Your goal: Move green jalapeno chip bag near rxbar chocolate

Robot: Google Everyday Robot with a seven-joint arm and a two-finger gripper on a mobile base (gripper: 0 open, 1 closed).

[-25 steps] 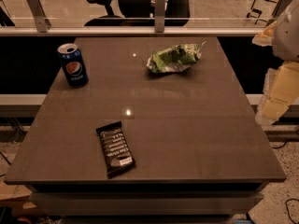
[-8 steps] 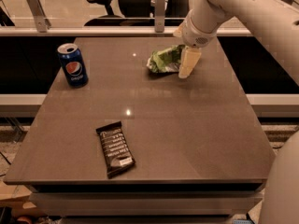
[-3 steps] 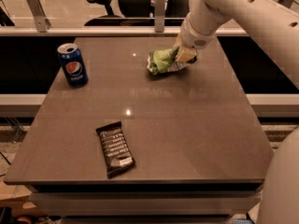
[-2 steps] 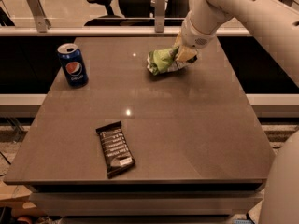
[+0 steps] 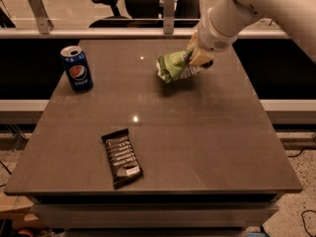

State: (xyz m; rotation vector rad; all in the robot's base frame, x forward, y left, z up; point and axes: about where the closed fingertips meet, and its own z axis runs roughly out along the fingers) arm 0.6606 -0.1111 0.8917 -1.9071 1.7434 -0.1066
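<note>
The green jalapeno chip bag (image 5: pixel 173 66), crumpled light green and white, hangs just above the far middle of the table. My gripper (image 5: pixel 196 59) is shut on the bag's right end and holds it slightly lifted. The white arm comes in from the upper right. The rxbar chocolate (image 5: pixel 122 157), a flat black bar with white text, lies near the front left of the table, well apart from the bag.
A blue Pepsi can (image 5: pixel 77 68) stands upright at the far left of the brown table (image 5: pixel 212 142). An office chair and railing posts stand behind the table's far edge.
My gripper closed on the bag's right end and has lifted it a little off the table. The bar and the can have not moved.
</note>
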